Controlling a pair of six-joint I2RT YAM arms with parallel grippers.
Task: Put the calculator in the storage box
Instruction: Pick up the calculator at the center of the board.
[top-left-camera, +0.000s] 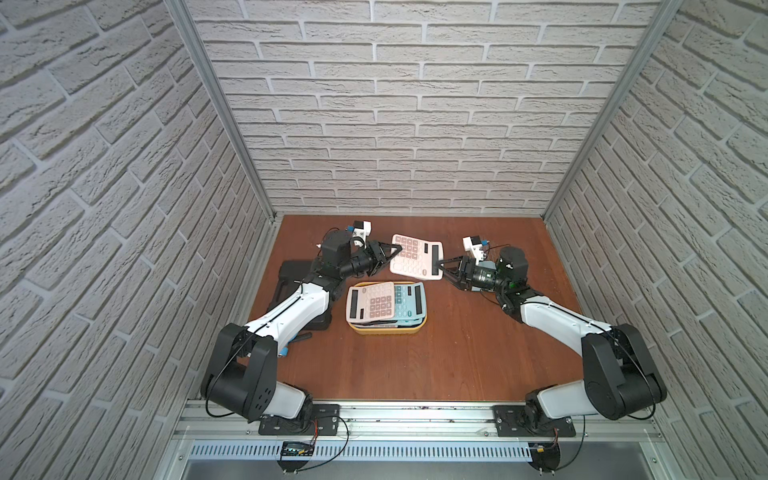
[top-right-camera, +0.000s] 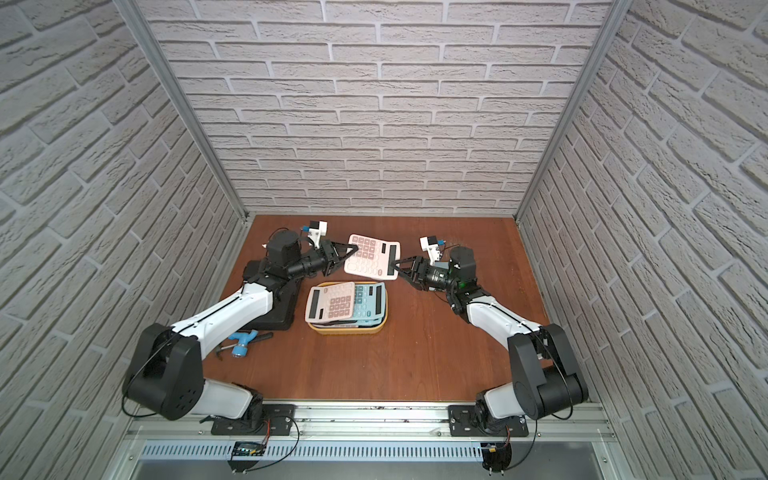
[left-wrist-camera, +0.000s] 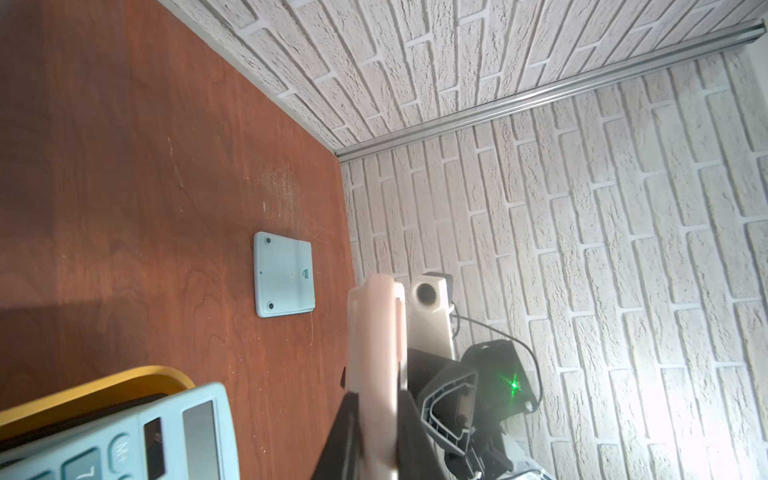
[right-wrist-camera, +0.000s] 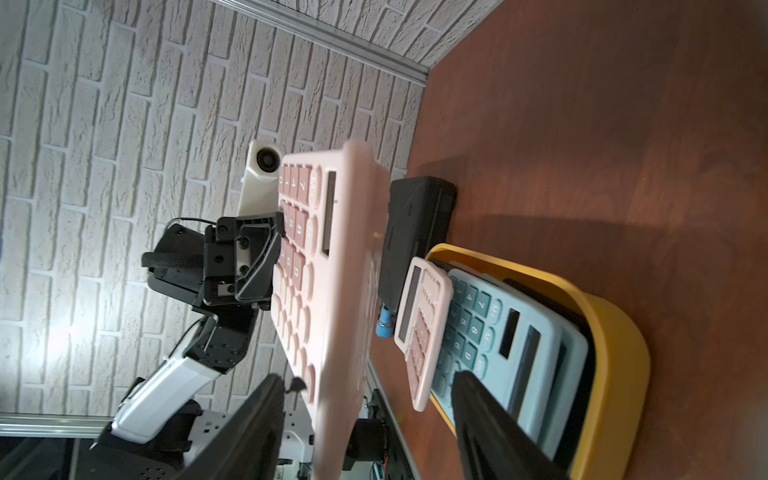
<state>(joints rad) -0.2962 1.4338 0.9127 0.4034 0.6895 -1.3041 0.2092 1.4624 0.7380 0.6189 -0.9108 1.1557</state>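
At the near edge, the shoulders of the left arm (top-left-camera: 249, 386) and the right arm (top-left-camera: 615, 374) sit on an aluminium rail (top-left-camera: 415, 409). Both arms reach over the brown table (top-left-camera: 415, 365) toward the back wall.

Between them a pale pink calculator (top-left-camera: 415, 257) hangs tilted in the air, above the table and beyond the storage box (top-left-camera: 386, 331), not inside it. The left claw (top-left-camera: 400, 248) is pressed together on its keypad end. The left wrist view shows both black fingers (left-wrist-camera: 349, 436) pinching the pink edge.

The right claw (top-left-camera: 436, 262) is at the display end with its jaws spread. In the right wrist view its fingers (right-wrist-camera: 490, 415) straddle the calculator's edge, with a clear gap on the side toward the box.

The yellow storage box lies mid-table and already holds a second pink calculator (top-left-camera: 372, 301). This overlaps a blue calculator (top-left-camera: 409, 301), and darker ones lie beneath.

A black hard case (top-right-camera: 274, 307) sits under the left forearm, and a blue-handled tool (top-right-camera: 243, 343) is just in front of it. A light blue calculator (left-wrist-camera: 284, 274) lies face down on the table near the right arm.
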